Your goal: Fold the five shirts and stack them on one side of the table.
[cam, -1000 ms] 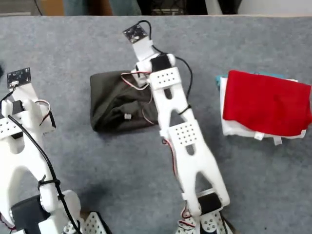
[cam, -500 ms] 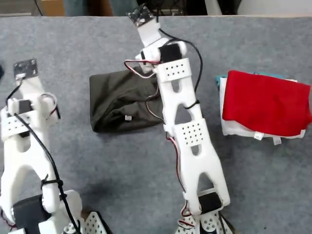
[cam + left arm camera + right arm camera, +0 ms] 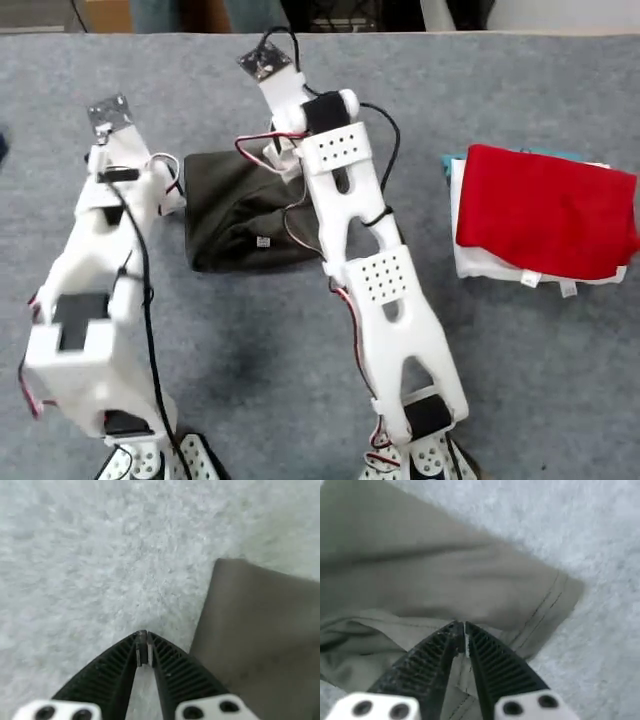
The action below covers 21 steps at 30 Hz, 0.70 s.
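Note:
A dark olive shirt (image 3: 245, 215), folded into a lumpy rectangle, lies on the grey carpeted table left of centre. My left arm (image 3: 105, 225) leans in at the shirt's left edge. My left gripper (image 3: 144, 649) is shut just above bare carpet, beside a corner of the olive shirt (image 3: 255, 630). My right arm (image 3: 345, 200) stretches over the shirt's right part. My right gripper (image 3: 464, 631) is shut with its tips over the olive shirt's (image 3: 435, 575) creased fabric near a hemmed corner. At the right edge sits a stack with a red shirt (image 3: 548, 212) on top.
Under the red shirt lie a white shirt (image 3: 480, 262) and a teal one, of which only an edge (image 3: 450, 165) shows. Bare grey carpet (image 3: 250, 350) spreads in front of the olive shirt and between it and the stack.
My left arm has swung from the far left in to the olive shirt's left edge. My right arm rose toward the far edge, then shifted slightly left over the shirt.

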Motion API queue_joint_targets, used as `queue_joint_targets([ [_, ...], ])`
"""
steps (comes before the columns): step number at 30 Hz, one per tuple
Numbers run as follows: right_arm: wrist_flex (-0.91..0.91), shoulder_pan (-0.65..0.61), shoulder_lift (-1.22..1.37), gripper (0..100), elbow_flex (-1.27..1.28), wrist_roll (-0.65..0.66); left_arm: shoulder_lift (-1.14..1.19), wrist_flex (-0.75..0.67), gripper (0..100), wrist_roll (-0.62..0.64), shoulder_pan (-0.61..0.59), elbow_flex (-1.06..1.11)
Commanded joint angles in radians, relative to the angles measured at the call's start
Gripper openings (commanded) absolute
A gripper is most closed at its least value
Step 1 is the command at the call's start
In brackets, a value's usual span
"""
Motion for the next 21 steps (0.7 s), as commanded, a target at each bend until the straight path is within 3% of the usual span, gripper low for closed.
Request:
queue_joint_targets([
  [1, 0.009, -0.006, -0.016, 1.5, 0.059, -0.002, 0.097, -0.003, 3, 0.014, 0.004, -0.113],
  [9, 0.011, 0.008, -0.199, 1.5, 0.447, -0.002, 0.103, 0.048, 3, 0.015, -0.001, -0.153],
  [18, 0.009, 0.071, -0.638, 1.5, 1.007, 0.008, 0.104, 0.051, 3, 0.009, 0.001, -0.170],
  [21, 0.005, 0.109, -0.754, 1.5, 1.201, 0.083, 0.104, 0.051, 3, 0.009, 0.001, -0.168],
])
